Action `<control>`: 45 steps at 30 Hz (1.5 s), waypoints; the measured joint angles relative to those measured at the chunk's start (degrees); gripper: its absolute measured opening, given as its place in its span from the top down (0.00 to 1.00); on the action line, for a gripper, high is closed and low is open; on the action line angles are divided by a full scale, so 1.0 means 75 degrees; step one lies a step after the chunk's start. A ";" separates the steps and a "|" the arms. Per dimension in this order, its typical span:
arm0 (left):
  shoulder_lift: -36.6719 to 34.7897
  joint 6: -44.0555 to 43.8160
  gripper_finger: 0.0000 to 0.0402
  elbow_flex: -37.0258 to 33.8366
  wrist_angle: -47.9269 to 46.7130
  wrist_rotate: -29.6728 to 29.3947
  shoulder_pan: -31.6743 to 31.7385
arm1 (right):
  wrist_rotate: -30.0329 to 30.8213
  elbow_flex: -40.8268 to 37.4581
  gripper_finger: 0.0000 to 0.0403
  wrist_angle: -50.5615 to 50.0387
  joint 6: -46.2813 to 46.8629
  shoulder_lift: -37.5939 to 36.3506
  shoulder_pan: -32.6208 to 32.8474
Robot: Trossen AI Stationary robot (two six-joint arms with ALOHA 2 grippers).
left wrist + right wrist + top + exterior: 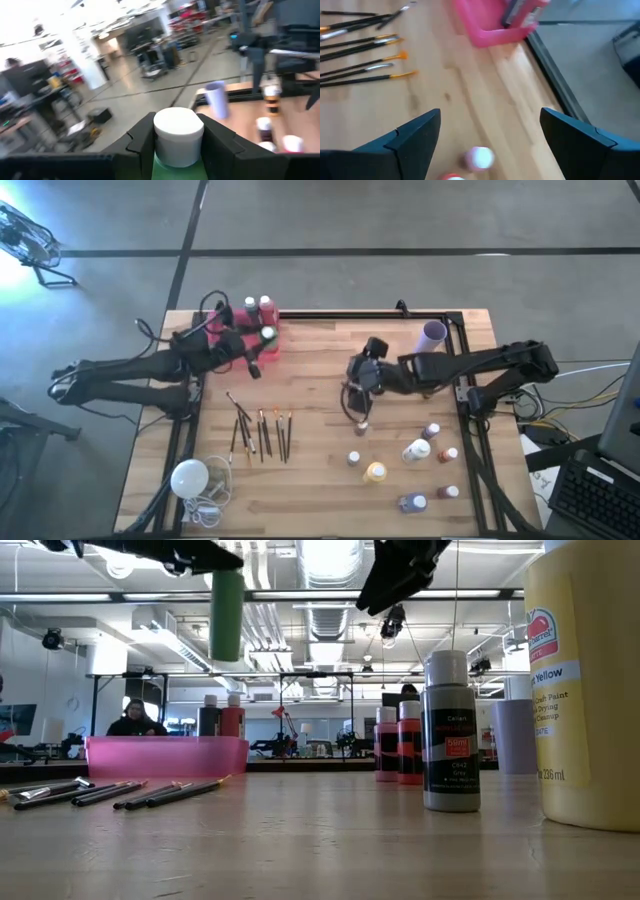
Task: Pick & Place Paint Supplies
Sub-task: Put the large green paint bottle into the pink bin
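The left hand [177, 145] is clamped on a green paint bottle [227, 615] above the pink bin [165, 755]; the right hand [490, 137] hangs spread wide, empty, near small bottles [480, 158].

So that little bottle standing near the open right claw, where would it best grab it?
Probably from straight above, around the body just below the white cap. The small bottle stands upright with bare wood around it, and the right gripper is open but tilted and off to one side, so a plain descent should fit once it is lined up above.
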 joint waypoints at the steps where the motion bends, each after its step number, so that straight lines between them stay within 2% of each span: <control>1: -0.0091 -0.0073 0.68 -0.0086 -0.0002 0.0005 0.0198 | 0.0000 0.0000 0.18 -0.0065 -0.0003 -0.0049 -0.0119; 5: -0.0385 -0.0482 0.68 -0.0388 -0.0002 0.0000 0.1093 | 0.0009 -0.0006 0.20 -0.0202 -0.0062 -0.0324 -0.0573; 12: -0.0478 -0.1493 0.68 -0.0691 0.0191 -0.0002 0.2787 | 0.0020 -0.0009 0.25 -0.0139 -0.0909 -0.0886 -0.1277; 20: -0.0178 -0.2183 0.68 -0.0975 0.0456 -0.0011 0.4250 | 0.0036 -0.0009 0.31 -0.0076 0.0039 -0.1447 -0.1761; 23: -0.0096 -0.2268 0.68 -0.1098 0.0671 -0.0009 0.4507 | 0.0038 -0.0009 0.33 0.0373 0.0190 -0.1576 -0.1851; 29: -0.0080 -0.2291 0.68 -0.1373 0.0954 -0.0340 0.4719 | 0.0025 -0.0009 0.37 0.1144 -0.0608 -0.1661 -0.1850; 33: -0.0072 -0.2301 0.68 -0.1410 0.0963 -0.0683 0.4817 | 0.0017 -0.0009 0.40 0.1134 -0.0780 -0.1642 -0.1851; 45: 0.0786 -0.2479 0.68 -0.1410 0.1269 -0.0644 0.5085 | 0.0015 -0.0012 0.44 0.1126 -0.0755 -0.1613 -0.1850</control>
